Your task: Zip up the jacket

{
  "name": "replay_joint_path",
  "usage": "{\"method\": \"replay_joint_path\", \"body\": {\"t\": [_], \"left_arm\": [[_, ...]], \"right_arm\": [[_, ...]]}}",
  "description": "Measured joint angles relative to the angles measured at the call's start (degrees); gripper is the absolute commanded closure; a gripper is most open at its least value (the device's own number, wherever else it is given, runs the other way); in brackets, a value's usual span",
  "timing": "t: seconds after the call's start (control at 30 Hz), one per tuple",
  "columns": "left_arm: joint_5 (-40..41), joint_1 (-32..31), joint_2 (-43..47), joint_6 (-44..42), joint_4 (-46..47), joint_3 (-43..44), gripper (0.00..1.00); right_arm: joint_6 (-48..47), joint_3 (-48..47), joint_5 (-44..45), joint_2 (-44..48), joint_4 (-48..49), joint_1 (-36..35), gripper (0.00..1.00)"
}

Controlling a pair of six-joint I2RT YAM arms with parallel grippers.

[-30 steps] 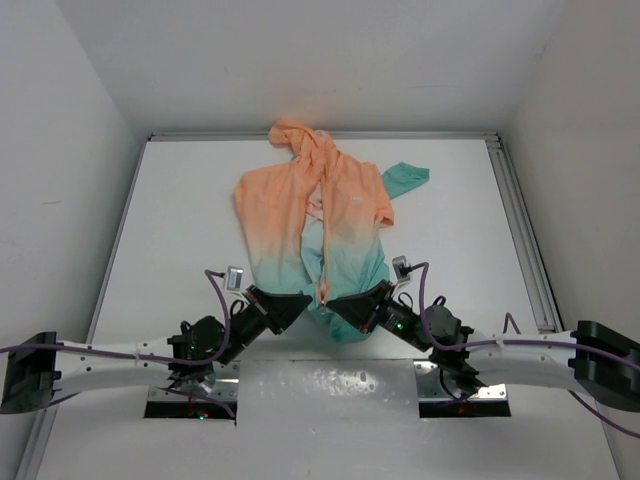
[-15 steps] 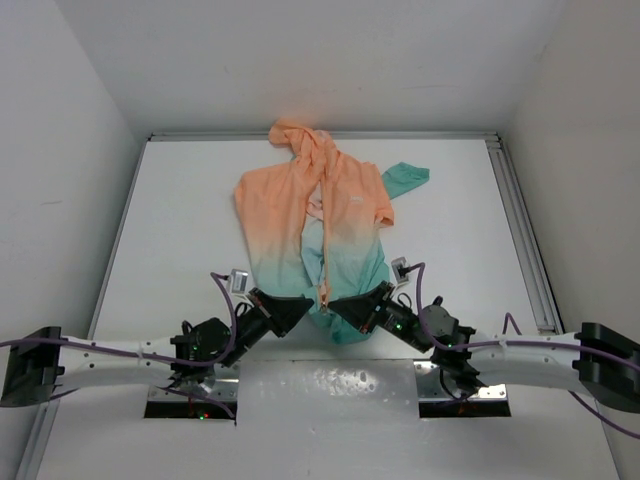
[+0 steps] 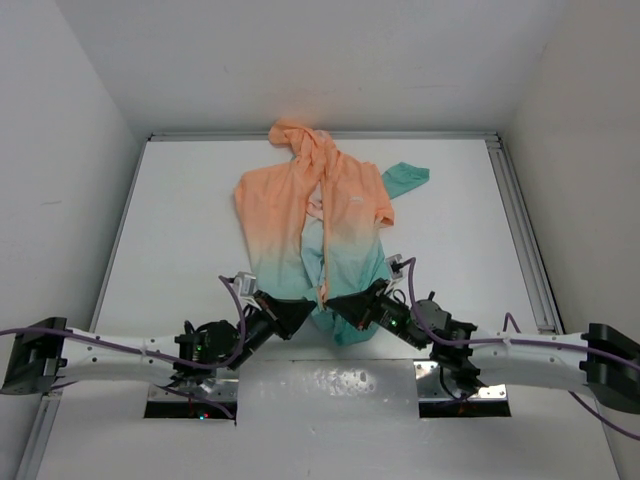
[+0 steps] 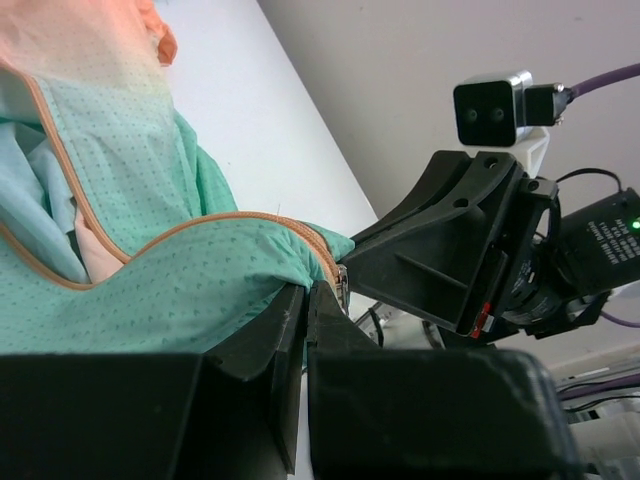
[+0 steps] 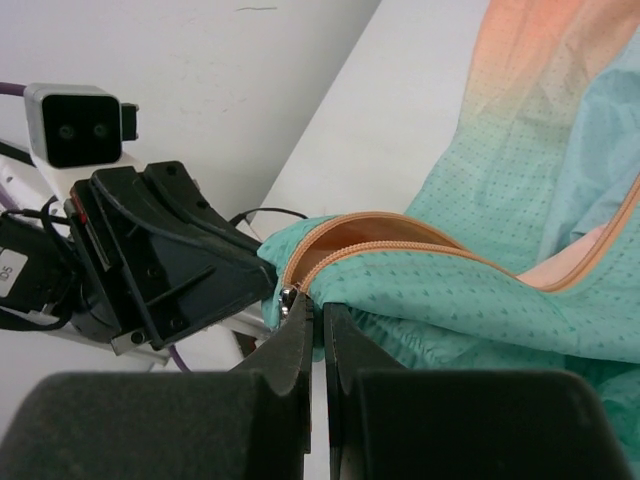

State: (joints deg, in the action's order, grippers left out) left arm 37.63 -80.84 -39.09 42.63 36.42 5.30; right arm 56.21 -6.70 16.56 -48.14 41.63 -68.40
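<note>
The jacket (image 3: 320, 215) lies flat on the table, its peach hood at the far side and its teal hem at the near side, with the front zipper open. My left gripper (image 3: 303, 309) and right gripper (image 3: 338, 304) meet at the bottom of the zipper on the hem. In the left wrist view my left gripper (image 4: 307, 292) is shut on the teal hem (image 4: 180, 290), beside the metal zipper slider (image 4: 343, 286). In the right wrist view my right gripper (image 5: 321, 308) is shut on the other hem edge (image 5: 430, 300), with the slider (image 5: 288, 298) at its tip. The orange zipper tape (image 5: 400, 245) parts just above.
The white table (image 3: 180, 200) is walled on three sides, with a metal rail (image 3: 525, 240) along its right edge. A teal sleeve (image 3: 405, 178) sticks out to the right of the jacket. The arm bases (image 3: 330, 385) sit at the near edge.
Both arms have shifted slightly inward, bringing the two grippers a little closer together at the hem. Both stay shut on the fabric. The jacket's upper part has not moved.
</note>
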Motion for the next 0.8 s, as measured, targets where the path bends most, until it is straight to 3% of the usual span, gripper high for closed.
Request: {"method": "replay_joint_path", "body": {"t": [0.8], "left_arm": [[6.14, -4.72, -3.54, -3.45, -11.04, 6.27, 1.0]], "right_arm": [[-0.5, -4.61, 1.09, 4.15, -16.13, -0.48, 1.0]]}}
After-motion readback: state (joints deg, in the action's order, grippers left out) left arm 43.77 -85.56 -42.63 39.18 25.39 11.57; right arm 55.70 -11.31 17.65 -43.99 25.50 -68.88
